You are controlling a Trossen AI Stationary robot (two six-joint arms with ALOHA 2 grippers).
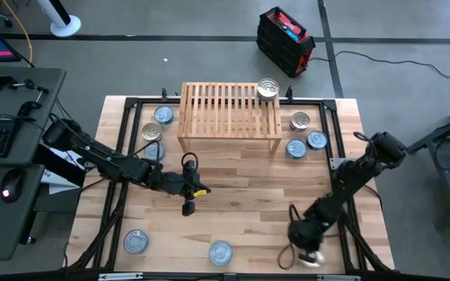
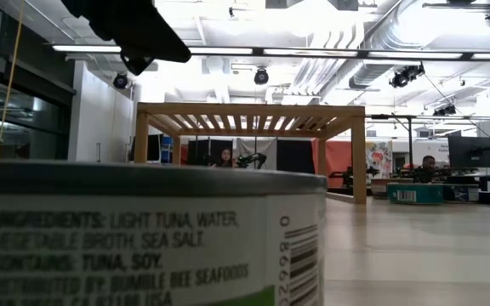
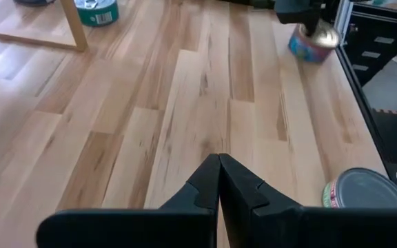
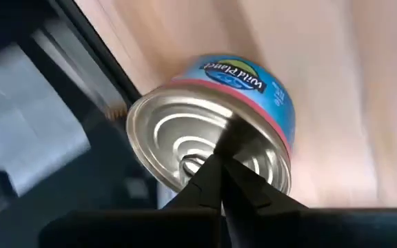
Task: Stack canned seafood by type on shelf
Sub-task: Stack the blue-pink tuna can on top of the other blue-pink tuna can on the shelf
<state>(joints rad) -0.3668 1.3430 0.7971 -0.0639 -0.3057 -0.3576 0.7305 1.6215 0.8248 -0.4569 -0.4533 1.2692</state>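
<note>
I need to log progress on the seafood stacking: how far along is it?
Barely begun. Done: one can sits on the shelf. In hand: the right gripper, fingers shut, is at a blue-label can near the table's front right edge, gripping it by the rim. The left gripper hangs shut over the table. Left: the tins either side of the shelf and along the front.

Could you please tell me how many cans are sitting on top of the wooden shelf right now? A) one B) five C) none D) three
A: in the high view only one can rests on the slatted top of the shelf, at its far right corner, while the other cans lie on the table around it, except the one in the right gripper.
</note>
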